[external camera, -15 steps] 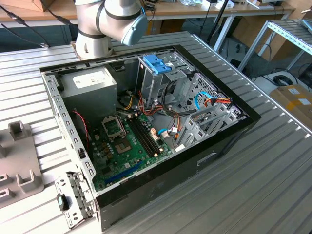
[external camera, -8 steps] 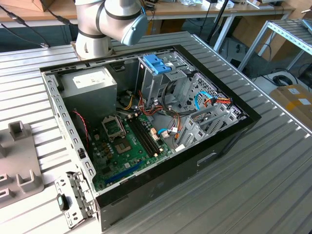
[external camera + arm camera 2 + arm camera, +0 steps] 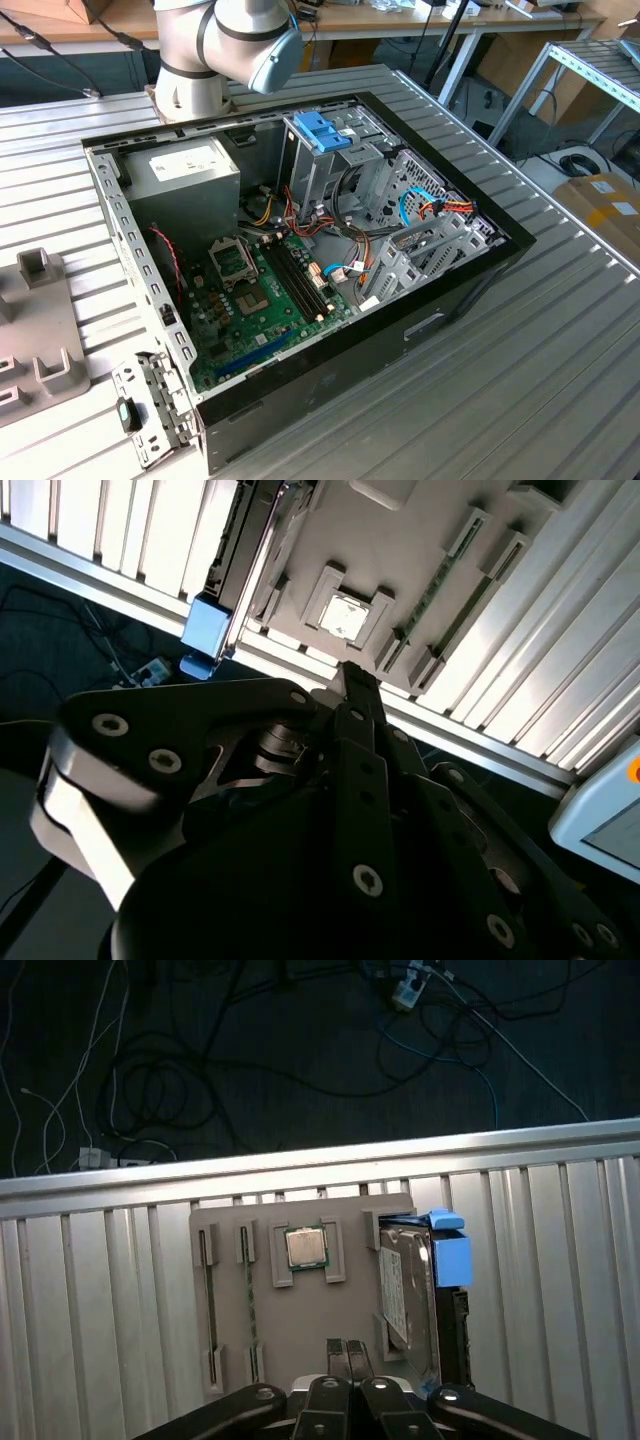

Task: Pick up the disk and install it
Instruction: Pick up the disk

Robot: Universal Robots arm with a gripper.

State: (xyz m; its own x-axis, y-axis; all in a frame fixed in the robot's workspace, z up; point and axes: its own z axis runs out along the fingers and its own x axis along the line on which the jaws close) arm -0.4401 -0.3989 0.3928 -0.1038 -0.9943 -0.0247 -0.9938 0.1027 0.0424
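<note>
Hovers (approach step) with black gripper (image 3: 345, 1352) clenched, empty, near dark-grey hard drive (image 3: 405, 1295) in light-blue rail (image 3: 452, 1258); needs opening, centring

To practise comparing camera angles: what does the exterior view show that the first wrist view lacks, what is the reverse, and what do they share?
Exterior view: the open computer case with its motherboard, power supply and blue latch, plus the arm.
First wrist view: the disk in its light-blue carrier, a processor chip, the shut tool and cables on the floor.
Shared: the ribbed metal table and the grey holder tray.
</note>
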